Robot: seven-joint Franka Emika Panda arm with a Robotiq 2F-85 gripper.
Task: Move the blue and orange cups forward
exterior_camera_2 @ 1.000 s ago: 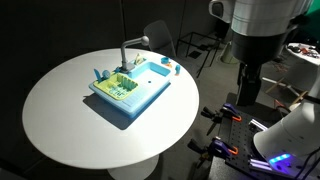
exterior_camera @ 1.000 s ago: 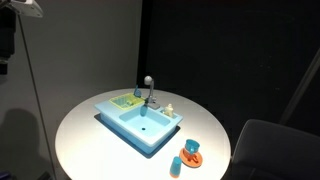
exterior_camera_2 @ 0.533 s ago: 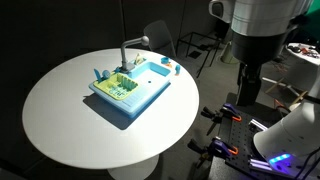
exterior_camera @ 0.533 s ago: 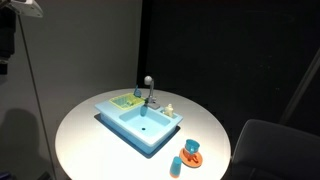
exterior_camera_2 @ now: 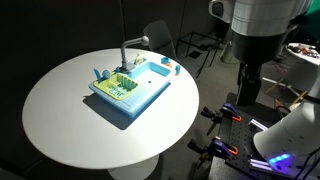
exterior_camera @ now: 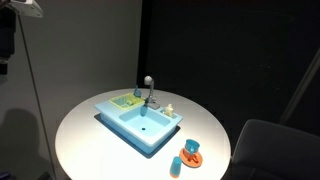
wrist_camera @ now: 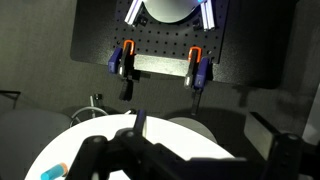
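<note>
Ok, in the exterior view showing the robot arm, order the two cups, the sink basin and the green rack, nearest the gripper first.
From the gripper, in an exterior view:
1. Two cups, on the table, robot side.
2. Sink basin, in the middle.
3. Green rack, far side.

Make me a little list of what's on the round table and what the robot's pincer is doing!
table: round and white
toy sink: blue, in the middle of the table
faucet: grey, standing up at the sink's edge
green rack: on the sink, beside the basin
cups: blue and orange, close together on the table next to the sink
pincer: dark and blurry in the wrist view; it is fully open
</note>
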